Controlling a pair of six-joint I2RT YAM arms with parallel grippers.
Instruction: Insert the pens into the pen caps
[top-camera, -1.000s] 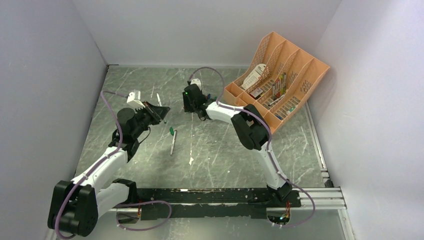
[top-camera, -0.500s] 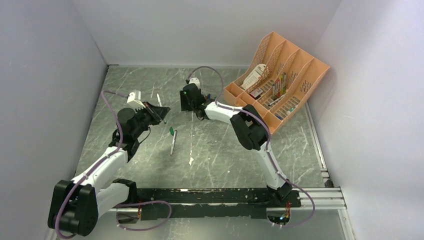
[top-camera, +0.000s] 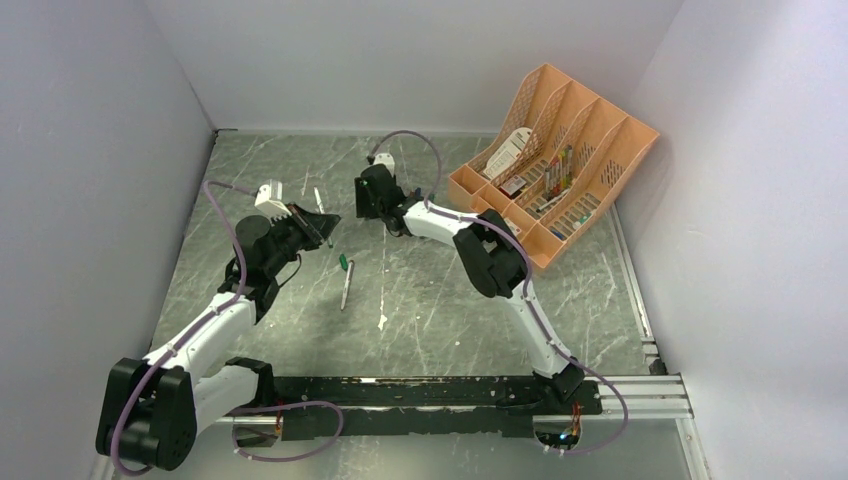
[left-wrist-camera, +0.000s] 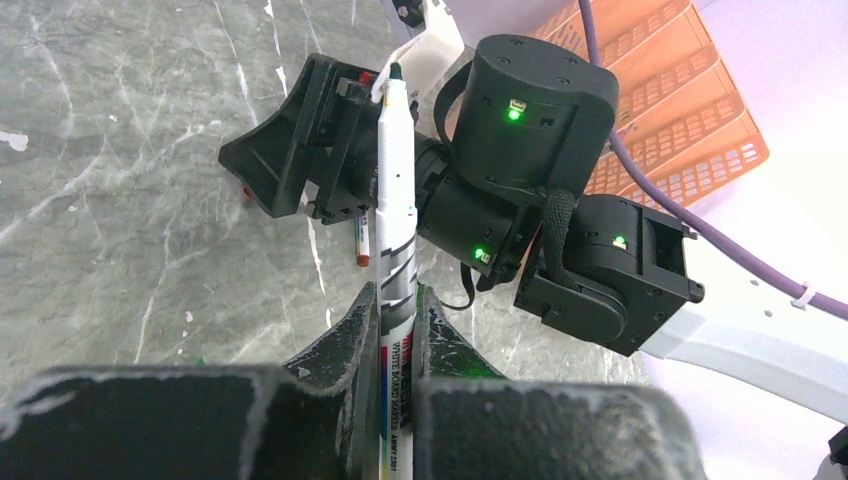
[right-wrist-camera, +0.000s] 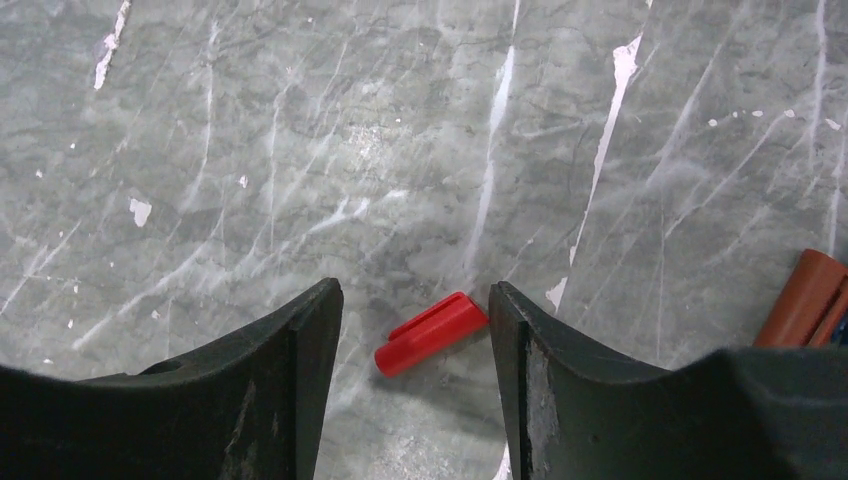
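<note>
My left gripper is shut on a whitish pen, whose dark green tip points away toward the right arm's wrist. In the top view that left gripper is raised at the table's left middle. My right gripper is open and points down at the table, with a red pen cap lying between its fingers, nearer the right one. A brownish cap shows at the right edge. Another pen, with a green cap, lies mid-table. A red-ended pen lies under the right wrist.
An orange organiser with bunched pens and cards leans at the back right. The right gripper and the held pen's tip are close together near the table's middle back. Walls enclose the marble table on three sides.
The right gripper has shifted a little to the left and back, toward the left arm, and its jaws have spread wider. The left arm with its pen has stayed still.
</note>
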